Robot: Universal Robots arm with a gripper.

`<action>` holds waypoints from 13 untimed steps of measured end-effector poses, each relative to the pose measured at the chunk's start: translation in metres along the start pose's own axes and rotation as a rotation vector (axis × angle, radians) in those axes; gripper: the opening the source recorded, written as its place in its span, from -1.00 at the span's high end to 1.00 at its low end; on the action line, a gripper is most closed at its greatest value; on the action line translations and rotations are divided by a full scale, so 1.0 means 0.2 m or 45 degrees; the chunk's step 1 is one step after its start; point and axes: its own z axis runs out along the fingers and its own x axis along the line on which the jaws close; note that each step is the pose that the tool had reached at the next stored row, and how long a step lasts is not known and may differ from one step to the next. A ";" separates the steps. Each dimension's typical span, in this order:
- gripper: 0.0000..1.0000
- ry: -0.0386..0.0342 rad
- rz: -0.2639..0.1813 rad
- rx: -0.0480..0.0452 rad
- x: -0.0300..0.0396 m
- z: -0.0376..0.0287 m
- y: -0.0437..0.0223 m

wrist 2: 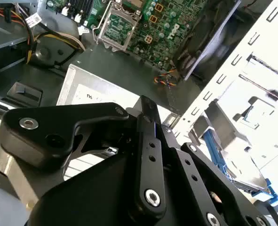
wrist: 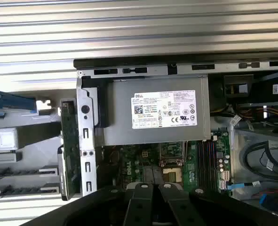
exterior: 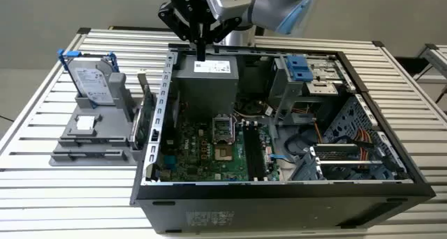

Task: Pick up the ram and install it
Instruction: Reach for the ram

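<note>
The gripper (exterior: 201, 55) was black. The table (exterior: 42, 197) ran in white ribbed slats. Inside the black computer case (exterior: 279, 213) the motherboard (exterior: 202, 155) was green and the power supply (exterior: 202, 92) grey with a white label (exterior: 211, 66). On the grey stand (exterior: 91, 145) the hard drive (exterior: 94, 79) was silver, its brackets (exterior: 70, 54) blue, like the latches (exterior: 297, 66) in the case.

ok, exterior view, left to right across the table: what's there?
Hard drive on the grey stand → case side wall → power supply → blue-tabbed drive cage → perforated case wall. The thin boards standing between stand and case overlap, so they are left out.
</note>
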 end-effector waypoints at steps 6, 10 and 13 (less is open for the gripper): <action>1.00 0.0000 0.000 0.000 0.000 0.000 0.000; 1.00 0.0000 0.000 0.000 0.000 0.000 0.000; 1.00 0.0000 0.000 0.000 0.001 0.000 0.000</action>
